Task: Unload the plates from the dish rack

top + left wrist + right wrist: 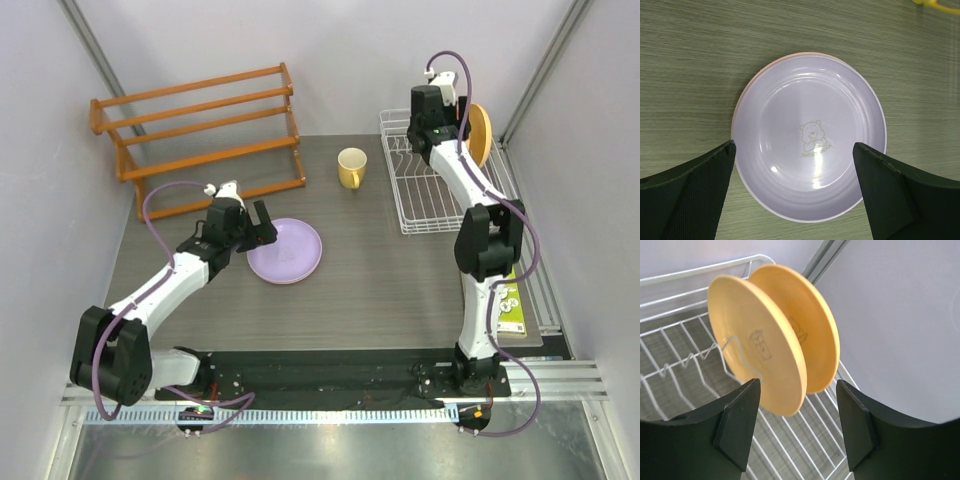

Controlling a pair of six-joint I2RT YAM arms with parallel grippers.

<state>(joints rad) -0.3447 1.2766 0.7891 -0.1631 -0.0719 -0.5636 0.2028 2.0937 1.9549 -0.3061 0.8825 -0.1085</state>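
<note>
A lilac plate (286, 250) lies flat on the table; in the left wrist view the lilac plate (810, 135) sits on a pink plate whose rim (747, 85) peeks out. My left gripper (252, 226) is open and empty just above its near edge (795, 165). Two orange-yellow plates (760, 340) (810, 320) stand on edge in the white wire dish rack (685, 360). In the top view they (479, 134) show at the rack's (425, 200) far right. My right gripper (797, 410) is open and empty, close in front of them.
A small yellow mug (351, 167) stands left of the rack. An orange wooden slatted rack (200, 130) stands at the back left. Grey walls close in on both sides. A green and white card (512, 305) lies at the right edge.
</note>
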